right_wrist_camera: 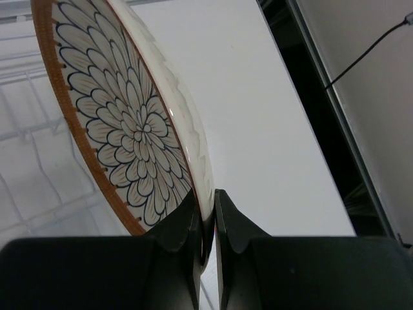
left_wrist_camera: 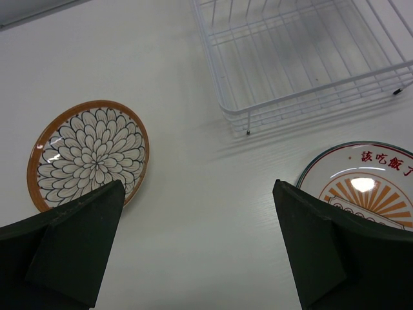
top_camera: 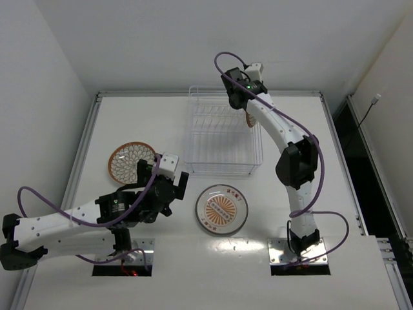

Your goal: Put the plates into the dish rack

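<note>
The clear wire dish rack (top_camera: 222, 135) stands at the table's middle back. My right gripper (top_camera: 247, 111) is shut on the rim of an orange-rimmed scale-pattern plate (top_camera: 250, 120) and holds it on edge over the rack's right back part. In the right wrist view the plate (right_wrist_camera: 122, 110) stands upright between the gripper's jaws (right_wrist_camera: 206, 206). A second orange-rimmed plate (top_camera: 129, 161) lies flat at the left. The sunburst plate (top_camera: 222, 208) lies flat in front of the rack. My left gripper (top_camera: 173, 183) is open and empty, between these two plates. In its wrist view (left_wrist_camera: 200, 245) it is over bare table.
The left wrist view shows the orange-rimmed plate (left_wrist_camera: 87, 155) at the left, the sunburst plate (left_wrist_camera: 368, 184) at the right and the rack's near corner (left_wrist_camera: 245, 113) ahead. A raised rail (top_camera: 87, 142) runs along the table's left side. Walls close in at the back.
</note>
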